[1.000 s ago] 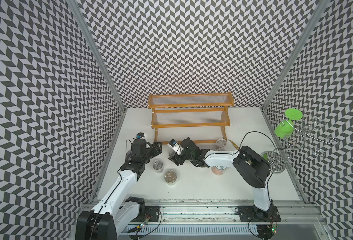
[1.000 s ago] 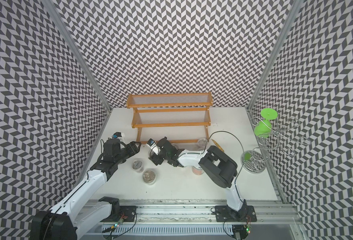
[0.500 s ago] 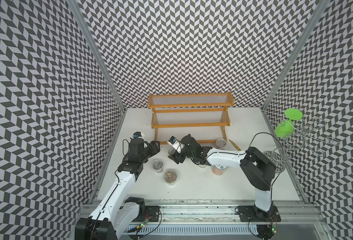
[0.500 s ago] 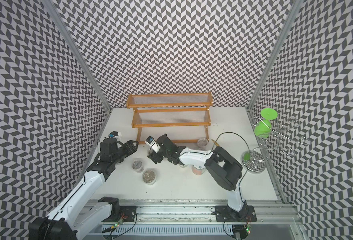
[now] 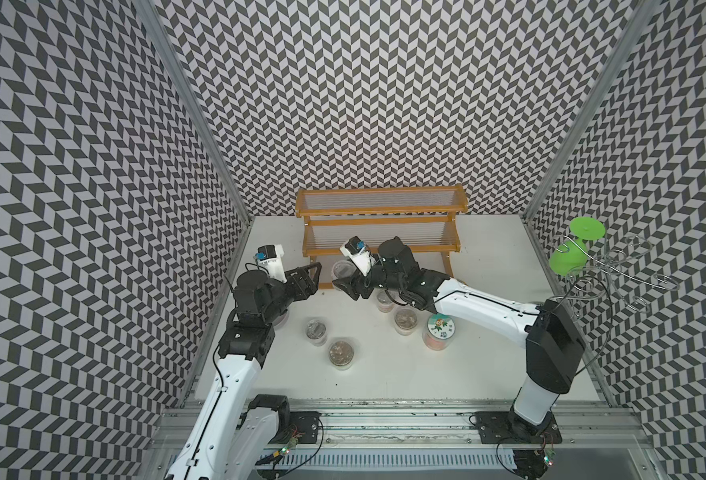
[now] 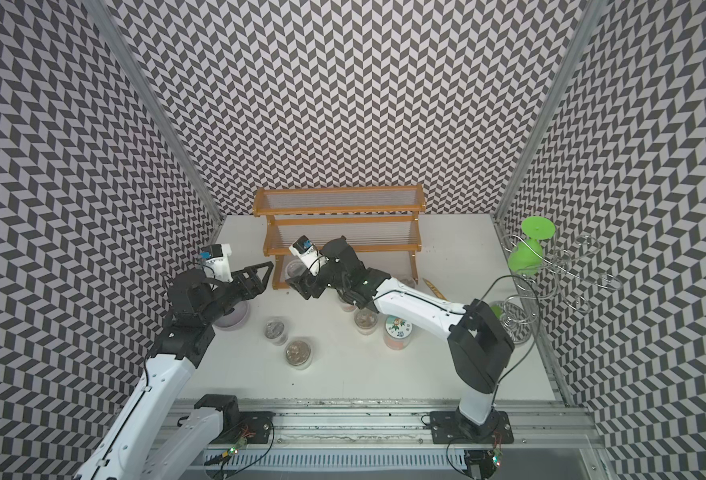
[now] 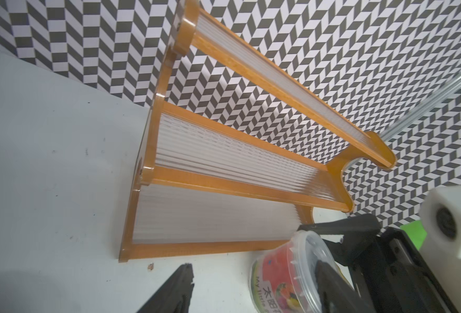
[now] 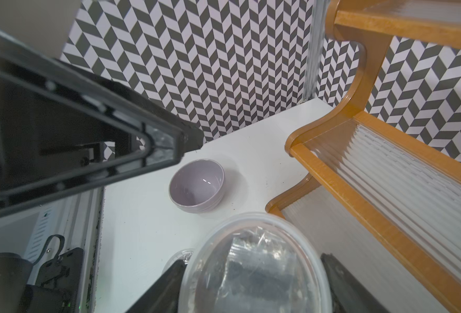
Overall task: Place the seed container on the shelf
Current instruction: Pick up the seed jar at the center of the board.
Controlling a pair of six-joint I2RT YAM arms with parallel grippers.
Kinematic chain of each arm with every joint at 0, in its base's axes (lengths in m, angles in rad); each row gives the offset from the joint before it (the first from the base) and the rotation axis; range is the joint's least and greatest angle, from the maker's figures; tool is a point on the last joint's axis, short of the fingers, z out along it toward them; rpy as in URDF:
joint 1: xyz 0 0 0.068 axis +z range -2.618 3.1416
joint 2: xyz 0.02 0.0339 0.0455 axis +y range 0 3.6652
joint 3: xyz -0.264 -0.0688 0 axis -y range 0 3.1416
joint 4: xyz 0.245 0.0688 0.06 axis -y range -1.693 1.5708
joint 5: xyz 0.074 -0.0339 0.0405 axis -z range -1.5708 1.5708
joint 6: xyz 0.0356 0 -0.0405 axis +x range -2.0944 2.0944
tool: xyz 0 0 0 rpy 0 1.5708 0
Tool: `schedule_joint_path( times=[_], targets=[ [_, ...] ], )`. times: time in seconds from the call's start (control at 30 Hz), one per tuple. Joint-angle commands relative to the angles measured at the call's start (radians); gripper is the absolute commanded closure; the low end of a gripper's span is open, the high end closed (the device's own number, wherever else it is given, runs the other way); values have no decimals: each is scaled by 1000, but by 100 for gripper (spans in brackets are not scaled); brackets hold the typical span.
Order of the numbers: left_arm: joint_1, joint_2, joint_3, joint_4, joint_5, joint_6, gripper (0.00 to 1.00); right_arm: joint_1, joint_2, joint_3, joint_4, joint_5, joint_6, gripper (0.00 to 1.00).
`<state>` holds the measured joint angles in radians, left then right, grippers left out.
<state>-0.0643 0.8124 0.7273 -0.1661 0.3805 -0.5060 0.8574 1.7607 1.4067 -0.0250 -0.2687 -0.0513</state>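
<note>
— What is the danger closest to the bench's front edge?
— The lidded cups (image 5: 341, 353) standing loose there, with more of them right under the right arm. If that arm sinks while it reaches in, it likely knocks 1 over.
— And further in?
— The left gripper (image 5: 316, 275) has its jaws partly apart and grips nothing. It sits past the lilac bowl (image 8: 197, 187) near the bench's left edge. Its fingertips are just beside the seed container (image 8: 253, 265), so a careless swing could clip it.
— Who has the container?
— The right gripper (image 5: 350, 279), closed on its labelled sides. It holds it just in front of the left end of the shelf (image 7: 224, 188), which stands at the bench's back edge. The container is not on a tier yet.
— So the worst case?
— The container's rim may catch the orange front rail of the lowest tier, or its lid may strike the tier above. Either knock could make the thin plastic slip from the jaws.
</note>
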Motion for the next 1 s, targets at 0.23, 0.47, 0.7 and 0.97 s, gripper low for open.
schedule_joint_path(
  times=[0.23,0.47,0.7,0.97],
  targets=[
    [35,81,268,-124,1,27,18,-73,8,271,-173,-39,-9,23],
    [55,232,401,-162,18,38,18,-92,162,589,-338,12,-43,23],
    [111,325,472,-100,37,10,18,-101,307,828,-351,34,-4,23],
    [169,507,613,-68,113,12,20,-110,352,888,-266,69,25,23]
  ],
)
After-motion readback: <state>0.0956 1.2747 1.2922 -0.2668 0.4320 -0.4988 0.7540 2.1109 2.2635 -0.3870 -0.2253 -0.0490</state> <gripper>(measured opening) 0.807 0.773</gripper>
